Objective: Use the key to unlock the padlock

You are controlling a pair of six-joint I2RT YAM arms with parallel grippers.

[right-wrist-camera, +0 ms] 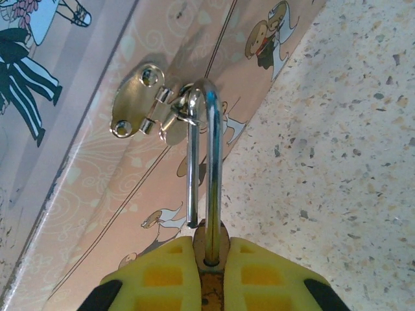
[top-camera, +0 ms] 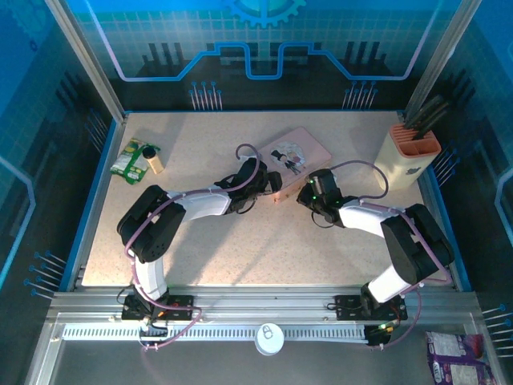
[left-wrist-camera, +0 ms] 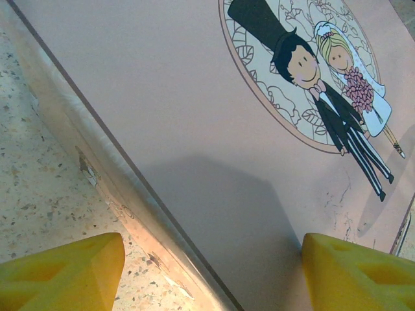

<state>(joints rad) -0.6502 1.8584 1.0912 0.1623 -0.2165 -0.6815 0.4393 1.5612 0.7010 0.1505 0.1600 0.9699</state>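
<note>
Yellow fingers (right-wrist-camera: pixel 162 282) of the right claw (right-wrist-camera: pixel 211 262) are pressed together on the padlock (right-wrist-camera: pixel 213 168), with only a thin brown-gold strip of its small body showing between them. Its thin silvery shackle rises from the body and loops through the shiny hasp (right-wrist-camera: pixel 139 103) riveted to the side of the pink tin (right-wrist-camera: pixel 91 194). One leg runs down into the body. The other ends bare just above it, so the shackle looks released. The padlock hangs at the tin's near side, near the middle of the speckled tabletop (right-wrist-camera: pixel 337 162).

From the left wrist, the left claw (left-wrist-camera: pixel 214 275) is spread wide. One tip is over the tabletop and the other over the tin's lid, which bears a cartoon bride and groom. A knife block (top-camera: pixel 414 154) stands at the far right corner.
</note>
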